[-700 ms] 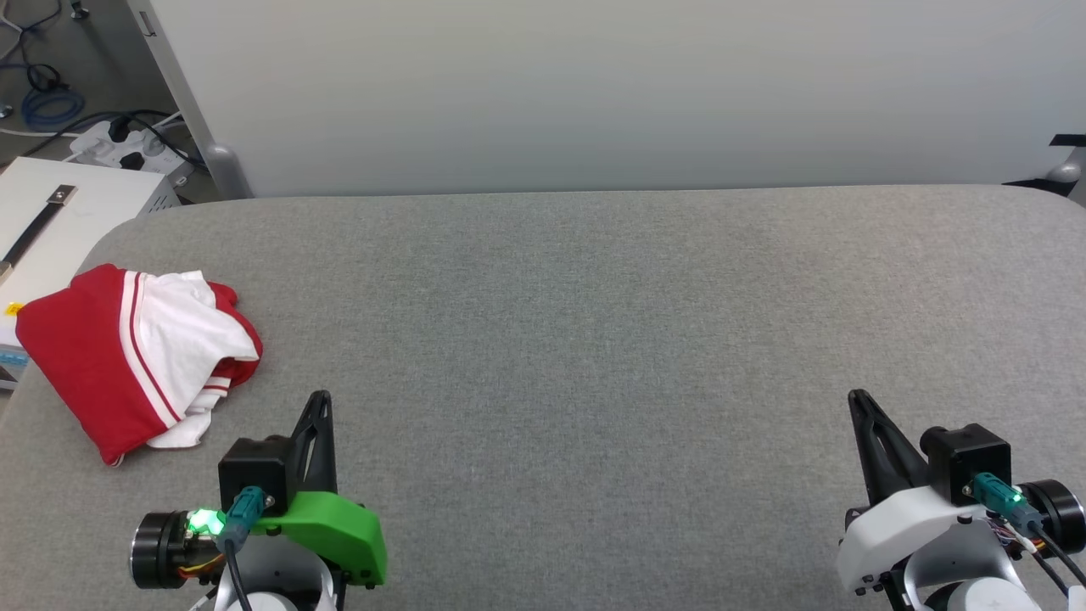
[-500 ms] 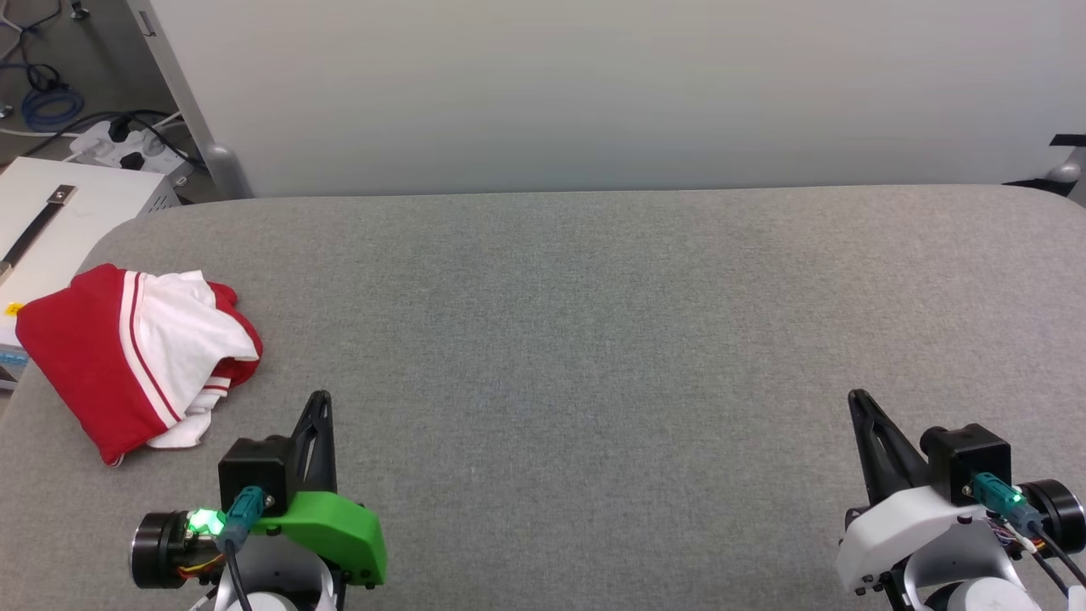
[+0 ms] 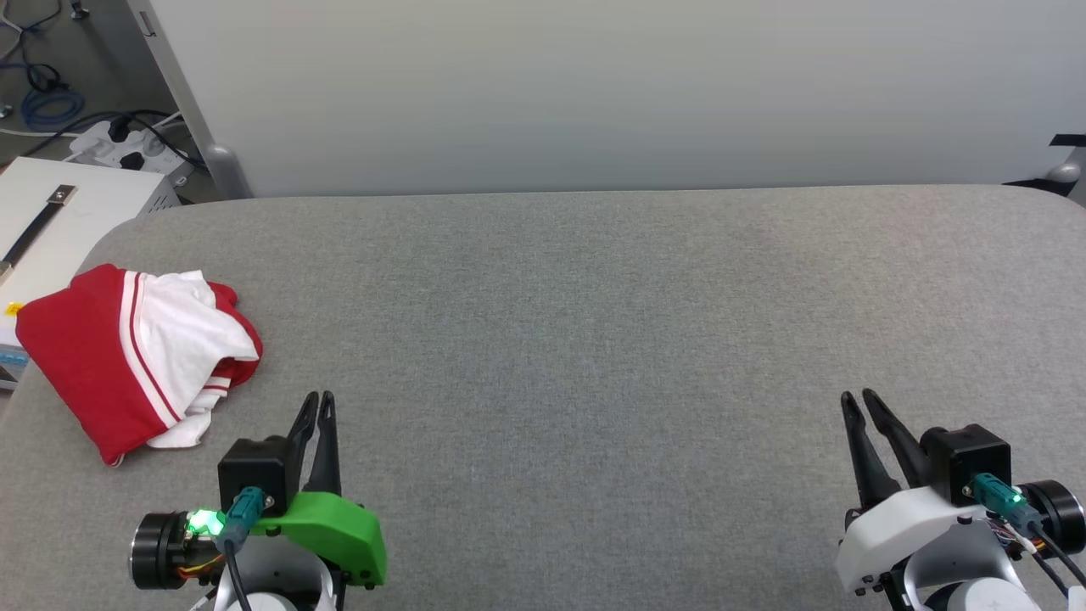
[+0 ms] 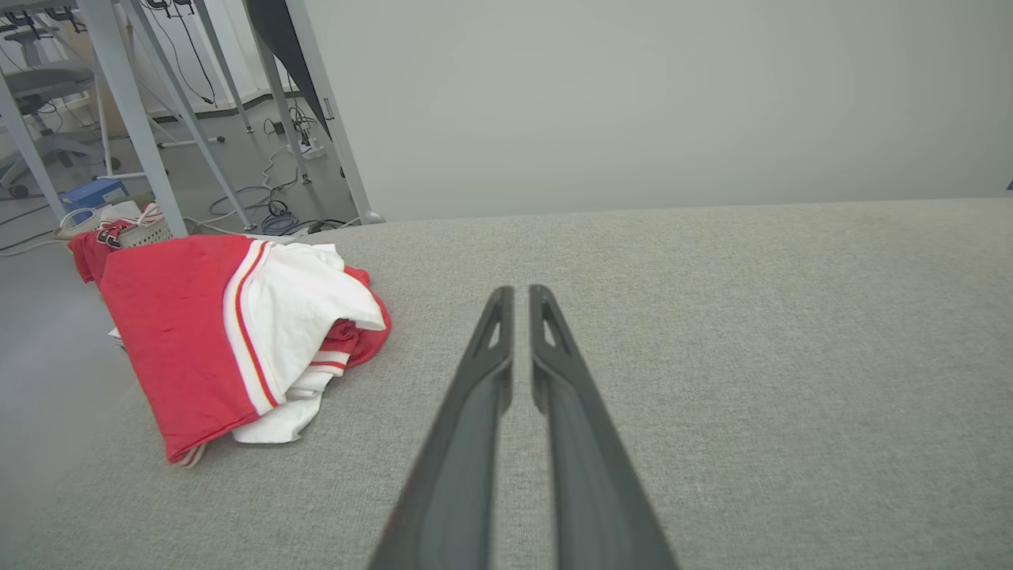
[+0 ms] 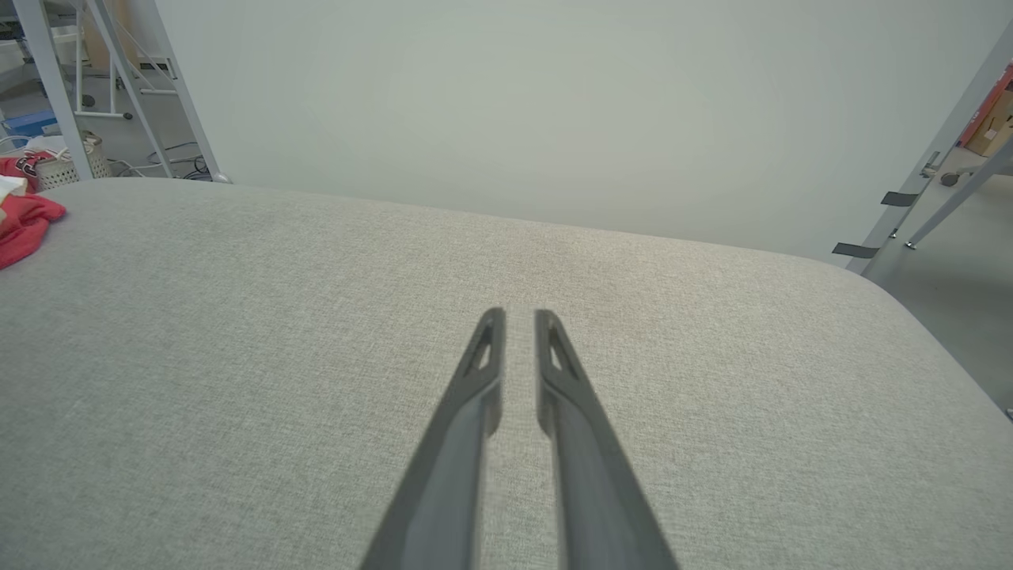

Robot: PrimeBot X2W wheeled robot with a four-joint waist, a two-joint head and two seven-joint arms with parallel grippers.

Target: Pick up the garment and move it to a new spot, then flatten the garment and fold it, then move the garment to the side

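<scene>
The garment (image 3: pixel 93 365), red with a white sleeve and red-white striped trim, lies bunched near the left edge of the grey padded table (image 3: pixel 594 322). My left gripper (image 3: pixel 320 396) hovers well above the table at the front left, to the right of the garment and apart from it, its fingers a narrow slit apart and empty. In the left wrist view the garment (image 4: pixel 182 332) lies left of the left gripper (image 4: pixel 522 291). At the front right, my right gripper (image 3: pixel 857 395) is also slightly open and empty. The right wrist view shows the right gripper (image 5: pixel 518 314) over bare fabric, with the garment (image 5: pixel 24 218) at the far left edge.
A white box (image 3: pixel 59 221) stands just beyond the table's left edge, behind the garment. A power strip (image 3: pixel 127 148) and cables lie on the floor at the back left. A pale wall panel (image 3: pixel 594 85) runs along the table's far edge.
Both grippers' fingers, pressed together before, have parted by a narrow gap. The arms and the garment have stayed where they were.
</scene>
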